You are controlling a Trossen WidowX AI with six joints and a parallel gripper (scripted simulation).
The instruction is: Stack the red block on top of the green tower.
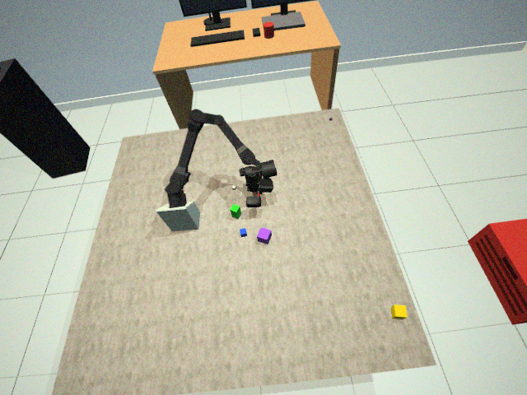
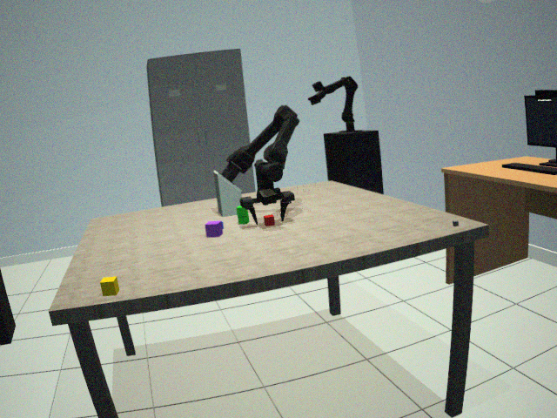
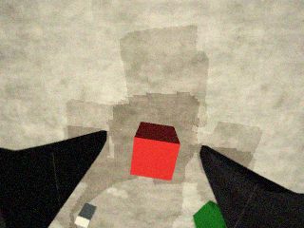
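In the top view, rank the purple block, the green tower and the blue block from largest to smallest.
1. Purple block
2. Green tower, slightly smaller
3. Blue block, clearly smallest

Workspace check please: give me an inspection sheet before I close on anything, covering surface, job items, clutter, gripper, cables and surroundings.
Surface: beige wooden table, dark legs.
Job's things: small red cube on the table, centred between the fingers, untouched; green tower block upright, close beside it.
Clutter: purple cube, small blue cube, yellow cube near a table corner, tiny white-and-grey piece.
Gripper: black gripper open, lowered with one finger each side of the red cube, holding nothing.
Cables: nothing seen.
Surroundings: orange desk with monitors and keyboard, red crate on the floor, second black arm on a black pedestal, grey panel behind.
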